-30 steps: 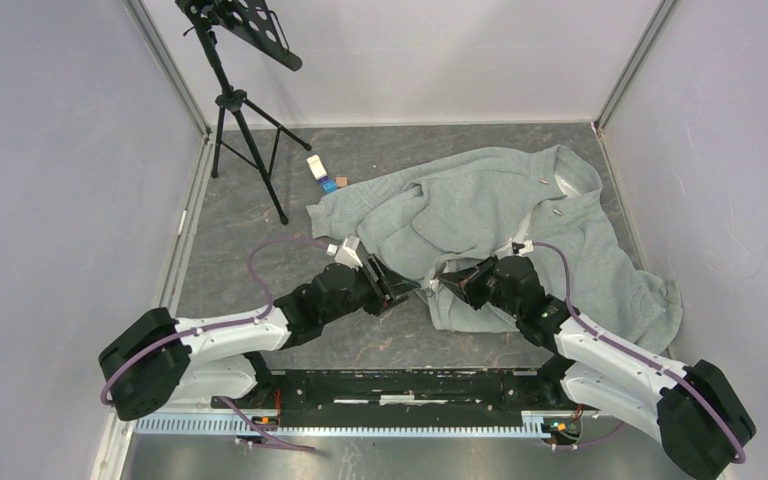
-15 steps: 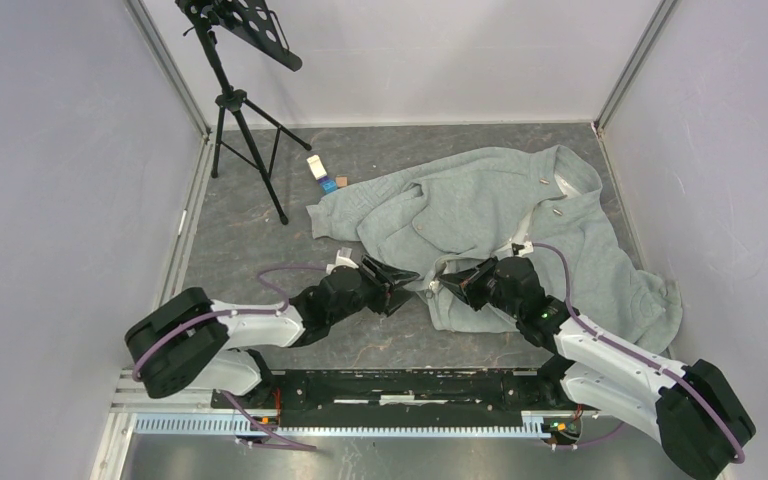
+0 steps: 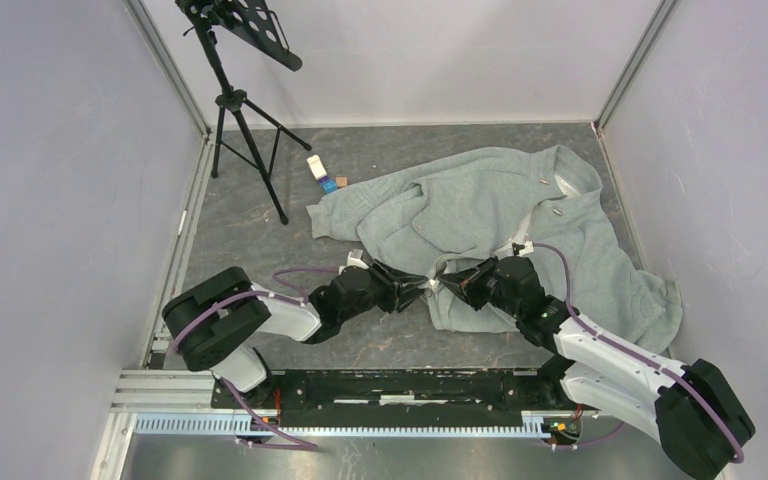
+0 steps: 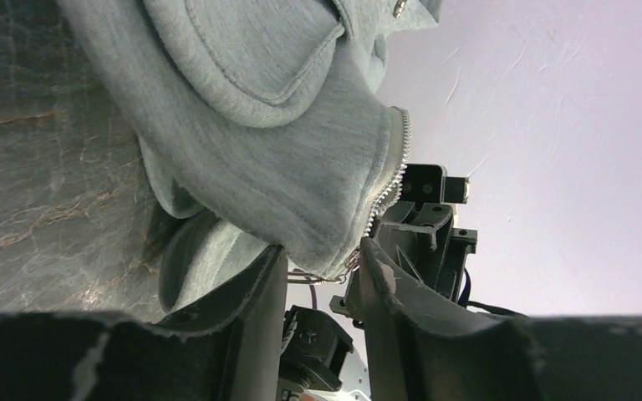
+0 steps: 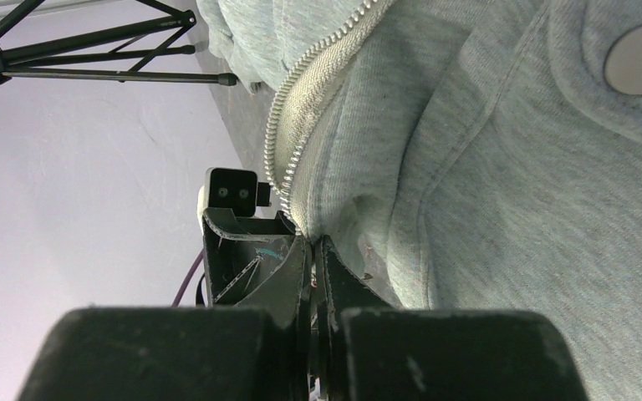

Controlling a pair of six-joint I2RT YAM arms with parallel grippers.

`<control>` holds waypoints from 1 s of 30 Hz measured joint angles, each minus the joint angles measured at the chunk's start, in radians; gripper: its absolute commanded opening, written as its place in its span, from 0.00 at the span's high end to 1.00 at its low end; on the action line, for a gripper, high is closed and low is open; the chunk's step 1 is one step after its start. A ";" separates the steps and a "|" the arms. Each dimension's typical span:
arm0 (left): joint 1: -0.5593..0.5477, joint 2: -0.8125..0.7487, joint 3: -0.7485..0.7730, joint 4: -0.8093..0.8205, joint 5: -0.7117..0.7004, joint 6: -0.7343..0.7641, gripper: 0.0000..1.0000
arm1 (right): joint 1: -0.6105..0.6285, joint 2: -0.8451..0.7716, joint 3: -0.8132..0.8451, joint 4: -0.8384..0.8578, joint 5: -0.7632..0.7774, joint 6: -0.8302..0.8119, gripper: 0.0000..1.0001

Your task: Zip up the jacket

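The light grey-green jacket (image 3: 500, 215) lies spread over the centre and right of the floor, unzipped. My right gripper (image 3: 447, 283) is shut on its near hem at the lower end of the pale zipper (image 5: 301, 134); the right wrist view shows the jaws (image 5: 312, 246) pinched on the fabric edge (image 5: 510, 184). My left gripper (image 3: 418, 290) faces it closely from the left. In the left wrist view its open jaws (image 4: 322, 255) straddle the other hem corner (image 4: 301, 175), with the zipper teeth (image 4: 390, 171) and a thin metal pull just at the fingertips.
A black music stand on a tripod (image 3: 243, 110) stands at the back left. A small white and blue box (image 3: 318, 168) lies near the jacket's far left sleeve. Pale walls close in the left, back and right sides.
My left arm has turned and lowered its gripper slightly, partly closing the jaws at the jacket corner next to the right gripper. The right gripper has kept its hold.
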 measured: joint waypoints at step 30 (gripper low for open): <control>-0.024 0.121 -0.120 0.449 -0.043 0.145 0.98 | 0.006 -0.024 -0.081 0.119 -0.035 0.030 1.00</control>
